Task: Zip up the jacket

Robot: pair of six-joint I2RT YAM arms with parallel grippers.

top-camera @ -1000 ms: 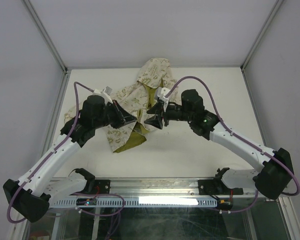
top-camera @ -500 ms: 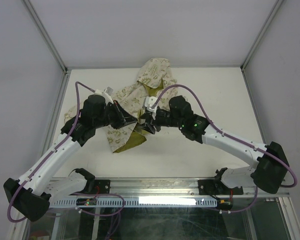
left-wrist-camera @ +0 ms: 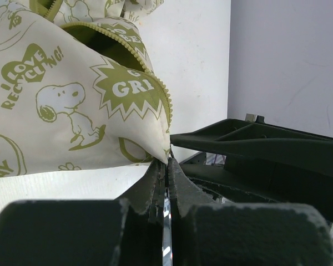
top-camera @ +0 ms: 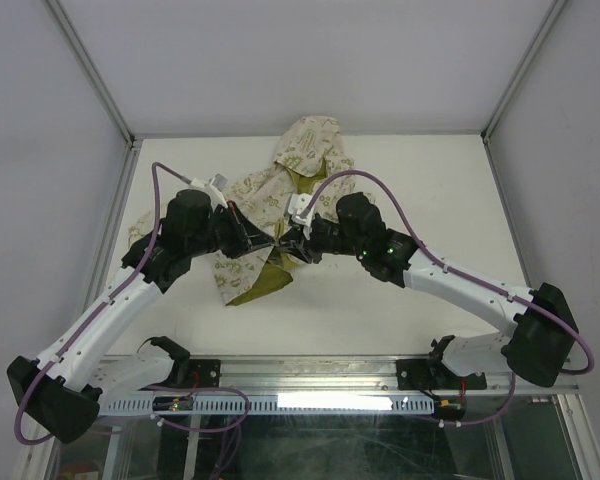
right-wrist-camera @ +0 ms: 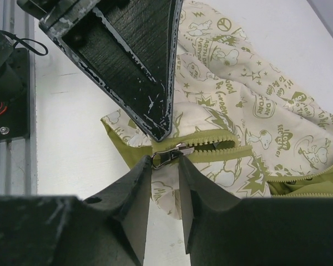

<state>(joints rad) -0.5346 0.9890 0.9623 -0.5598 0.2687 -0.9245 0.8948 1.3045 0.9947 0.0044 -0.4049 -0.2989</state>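
Leftward since a second ago, the right gripper [top-camera: 292, 243] now sits nose to nose with the left gripper [top-camera: 263, 240] over the jacket [top-camera: 280, 185]. The jacket lies rumpled on the white table [top-camera: 450, 190], soft cream printed cloth with olive lining. Left fingers [left-wrist-camera: 147, 191] pinch a pointed hem corner flat. Right fingers [right-wrist-camera: 136, 194] stand narrowly apart, the shiny metal zipper pull [right-wrist-camera: 167, 155] at their tips.

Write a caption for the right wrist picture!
Right tool open at the jacket's zipper pull; left tool pinches its edge.
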